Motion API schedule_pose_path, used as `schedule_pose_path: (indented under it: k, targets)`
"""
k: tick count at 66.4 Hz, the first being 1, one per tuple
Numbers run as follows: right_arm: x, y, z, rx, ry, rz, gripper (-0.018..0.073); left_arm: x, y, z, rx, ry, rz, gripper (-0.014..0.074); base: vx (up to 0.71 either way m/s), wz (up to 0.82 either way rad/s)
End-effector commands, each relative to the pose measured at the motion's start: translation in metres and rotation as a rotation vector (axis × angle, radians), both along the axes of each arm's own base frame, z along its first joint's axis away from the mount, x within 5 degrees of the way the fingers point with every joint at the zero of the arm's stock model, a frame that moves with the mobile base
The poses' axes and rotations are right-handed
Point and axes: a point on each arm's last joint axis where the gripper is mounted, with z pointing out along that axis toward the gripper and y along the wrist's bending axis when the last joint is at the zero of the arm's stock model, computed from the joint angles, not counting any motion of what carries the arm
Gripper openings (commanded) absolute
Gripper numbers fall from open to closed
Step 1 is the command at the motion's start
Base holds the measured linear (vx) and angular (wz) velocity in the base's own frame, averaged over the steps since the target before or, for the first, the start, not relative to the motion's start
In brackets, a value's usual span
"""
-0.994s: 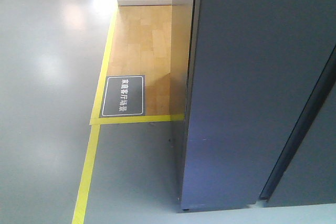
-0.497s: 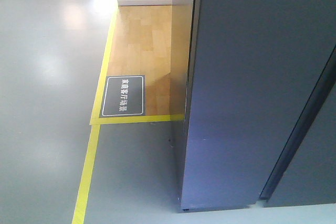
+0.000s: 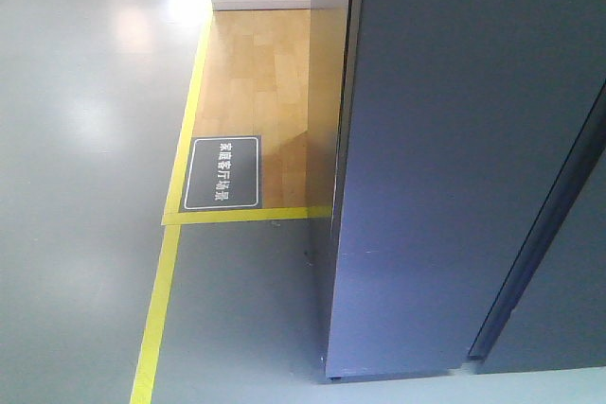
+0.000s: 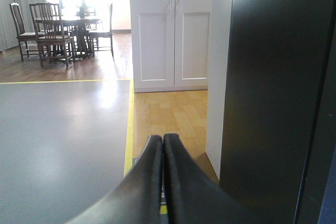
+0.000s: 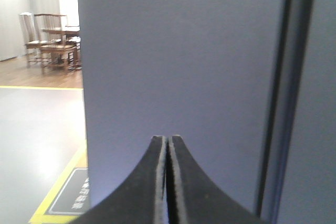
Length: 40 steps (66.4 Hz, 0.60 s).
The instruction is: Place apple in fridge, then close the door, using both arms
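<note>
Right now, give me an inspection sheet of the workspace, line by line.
Surface: grey floor with yellow tape lines; wood flooring beyond them.
Job's things: fridge, only dark outer faces in view, no white interior showing; a dark seam runs down its right side. Apple: nothing seen.
Clutter: dark floor sign with white lettering.
Grippers: left tool shut, empty; right tool shut, empty, pointing at the fridge face.
Cables: nothing seen.
Surroundings: white cabinet; dining table and chairs far back.
</note>
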Motion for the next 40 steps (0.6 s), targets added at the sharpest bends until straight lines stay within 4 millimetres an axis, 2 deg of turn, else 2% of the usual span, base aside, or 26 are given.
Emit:
schedule_pose_path:
  k: [1,40]
  targets:
    - [-0.0018,-0.0001,0.0074,0.008,-0.079,0.005,-0.0003,-0.0024,-0.0005,0.0129,-0.002,-0.102,-0.006,-0.0006,0.00,0.00]
    - [-0.0016,0.0005,0.0067,0.009,-0.070,0.010,-0.0003,-0.0024,-0.0005,0.0129,-0.002,-0.102,-0.006,-0.0006,0.00,0.00]
